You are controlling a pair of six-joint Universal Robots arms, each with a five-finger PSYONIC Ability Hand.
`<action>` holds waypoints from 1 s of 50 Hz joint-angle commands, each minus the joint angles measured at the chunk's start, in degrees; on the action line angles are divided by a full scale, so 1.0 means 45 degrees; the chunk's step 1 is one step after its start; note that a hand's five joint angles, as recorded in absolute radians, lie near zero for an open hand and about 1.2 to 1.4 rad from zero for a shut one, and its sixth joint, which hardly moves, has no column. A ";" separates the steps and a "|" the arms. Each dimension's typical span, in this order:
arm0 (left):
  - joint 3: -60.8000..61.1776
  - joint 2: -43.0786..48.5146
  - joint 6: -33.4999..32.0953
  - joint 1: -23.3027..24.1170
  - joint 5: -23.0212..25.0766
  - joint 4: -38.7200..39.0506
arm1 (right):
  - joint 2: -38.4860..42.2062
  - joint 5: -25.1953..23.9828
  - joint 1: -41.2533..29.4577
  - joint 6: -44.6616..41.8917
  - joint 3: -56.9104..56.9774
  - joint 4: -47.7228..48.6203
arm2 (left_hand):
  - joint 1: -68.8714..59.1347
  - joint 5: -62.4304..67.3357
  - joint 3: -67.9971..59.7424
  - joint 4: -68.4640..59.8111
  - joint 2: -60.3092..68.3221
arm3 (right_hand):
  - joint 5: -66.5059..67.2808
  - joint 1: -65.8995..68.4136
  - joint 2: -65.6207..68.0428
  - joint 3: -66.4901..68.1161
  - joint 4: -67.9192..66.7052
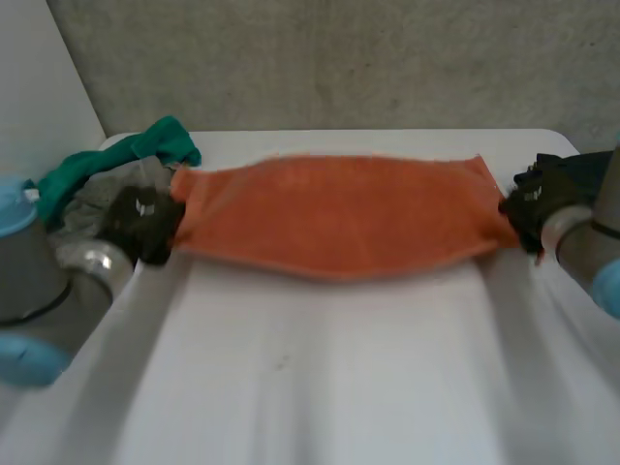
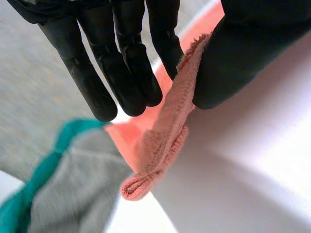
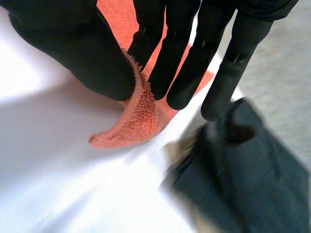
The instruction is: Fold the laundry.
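Across bench, orange towel stretched between left robot hand and right robot hand, each pinching one short end, thumb against fingers. Risk: shallow hem grip slips, towel drops; left end may snag clothes heap.

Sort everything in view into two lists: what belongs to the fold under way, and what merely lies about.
In the job: orange terry towel; left hand and right hand, each pinching one end of it.
Lying about: teal-green garment and grey garment heaped beside the left hand; dark garment beside the right hand.
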State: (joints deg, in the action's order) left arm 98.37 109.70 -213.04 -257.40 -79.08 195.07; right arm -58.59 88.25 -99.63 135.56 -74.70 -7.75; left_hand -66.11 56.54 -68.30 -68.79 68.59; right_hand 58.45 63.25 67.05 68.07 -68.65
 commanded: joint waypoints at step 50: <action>-0.7349 0.4980 -0.0963 0.1595 -0.2700 -0.1649 | 0.4763 0.1482 -0.0848 -0.0989 0.5158 0.4048 | 1.2468 -1.2564 1.2957 1.3066 -1.3020 | -1.2989 -1.1834 -1.2678 -1.2904 1.3034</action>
State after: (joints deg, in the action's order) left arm 65.50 134.34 -221.84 -251.30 -91.30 187.53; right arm -32.63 89.95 -103.21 125.97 -48.94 10.87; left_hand -10.98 4.71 -14.90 -14.23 14.33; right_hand 2.48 12.77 12.29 12.38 -12.57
